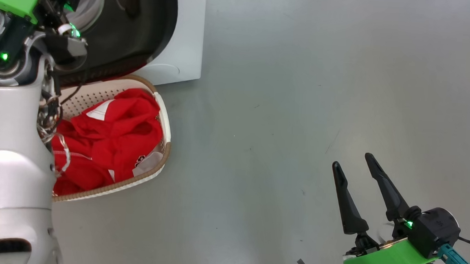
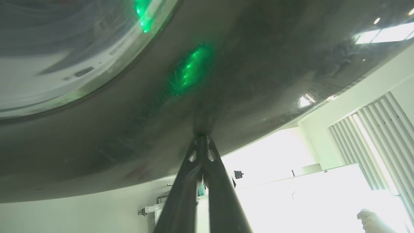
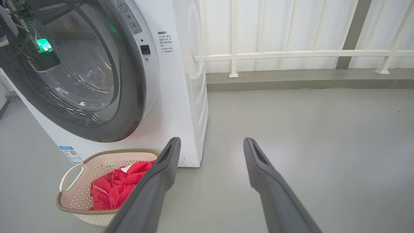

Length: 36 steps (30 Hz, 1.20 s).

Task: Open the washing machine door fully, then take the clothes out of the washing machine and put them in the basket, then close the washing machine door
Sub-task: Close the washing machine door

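- Since the clothes (image 1: 112, 141) already lie in the basket (image 1: 167, 132), you are on the last step: closing the washing machine door (image 3: 129, 81). It sits at eleven o'clock in the head view, its black rim swung out from the front of the washing machine (image 3: 184, 97).
- Your left gripper (image 2: 201, 137) is pinched together with nothing between its fingers. Its tips touch the glossy rim just outside the glass window, so it is a pushing point, not a grasp.
- From the right wrist view the door is still ajar, so the latch has not caught. By the look of it, your next move is a firm, straight push into the rim until it seats, then a clean draw-back.
- Mind the edge below. The basket stands at nine o'clock in the head view, under the door's lower rim and just beside the machine's front, so retreat outward, not downward.
- Open room lies toward three o'clock, where bare grey floor (image 1: 301, 111) runs well clear of the machine.
- Your right gripper (image 1: 352, 160) hangs at five o'clock, fingers spread wide and empty, well apart from everything.
- A white railing (image 3: 291, 53) bounds the floor at twelve o'clock in the right wrist view.
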{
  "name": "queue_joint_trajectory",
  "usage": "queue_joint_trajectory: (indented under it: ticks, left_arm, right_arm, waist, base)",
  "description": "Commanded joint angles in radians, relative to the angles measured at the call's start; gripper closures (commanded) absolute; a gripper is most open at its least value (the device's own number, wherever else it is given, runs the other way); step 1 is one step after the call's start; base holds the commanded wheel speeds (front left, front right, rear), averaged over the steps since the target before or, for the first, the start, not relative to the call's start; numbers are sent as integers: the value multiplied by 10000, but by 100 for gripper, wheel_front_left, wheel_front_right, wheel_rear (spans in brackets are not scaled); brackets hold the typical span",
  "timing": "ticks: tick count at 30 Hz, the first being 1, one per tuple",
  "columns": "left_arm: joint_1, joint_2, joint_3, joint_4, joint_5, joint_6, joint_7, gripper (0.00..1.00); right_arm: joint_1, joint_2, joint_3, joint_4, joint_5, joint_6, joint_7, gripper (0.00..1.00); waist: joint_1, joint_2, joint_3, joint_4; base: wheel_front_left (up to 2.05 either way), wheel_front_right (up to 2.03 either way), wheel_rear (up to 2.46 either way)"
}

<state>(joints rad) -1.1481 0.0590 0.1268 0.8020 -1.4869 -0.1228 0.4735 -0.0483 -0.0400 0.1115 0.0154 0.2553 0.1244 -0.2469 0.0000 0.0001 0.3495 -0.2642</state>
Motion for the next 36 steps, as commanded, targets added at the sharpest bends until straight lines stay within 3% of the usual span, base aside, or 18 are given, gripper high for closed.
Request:
queue_joint_trajectory:
  ticks: [1,15,28,29,30,31,32,36]
  left_arm:
    - [-194,468,78,-268,145,-77,-47,100]
    - [305,333,-35,-430,66,-78,-32,100]
    - [1857,368,-348,-1084,425,-78,-207,100]
    - [2001,383,-380,-1140,473,-78,-225,90]
    - [2153,415,-433,-1205,558,-78,-257,60]
    - [2305,445,-475,-1277,645,-78,-322,22]
    - [2452,465,-497,-1348,710,-78,-393,0]
    - [3106,485,-681,-2021,815,-78,-426,0]
  right_arm:
    - [-276,-102,235,-195,119,63,-118,0]
    - [-265,-102,204,-86,119,63,-137,0]
    - [-63,-102,168,35,198,63,-142,0]
    - [-50,-102,167,46,204,63,-142,0]
    - [-37,-102,158,63,205,63,-142,0]
    - [-27,-102,144,76,209,63,-142,0]
    - [-20,-102,133,88,215,63,-142,0]
    - [22,-102,123,112,212,63,-140,0]
  waist:
    - [0,-1,0,-19]
    - [0,-1,-197,231]
    - [0,-1,-930,955]
    - [0,-1,-991,1026]
    - [0,-1,-1056,1093]
    - [0,-1,-1112,1161]
    - [0,-1,-1174,1223]
    - [0,-1,-1385,1462]
  base:
    - [0,0,0]
    - [0,0,0]
    - [0,0,0]
    - [0,0,0]
    - [0,0,0]
    - [0,0,0]
    - [0,0,0]
    - [0,0,0]
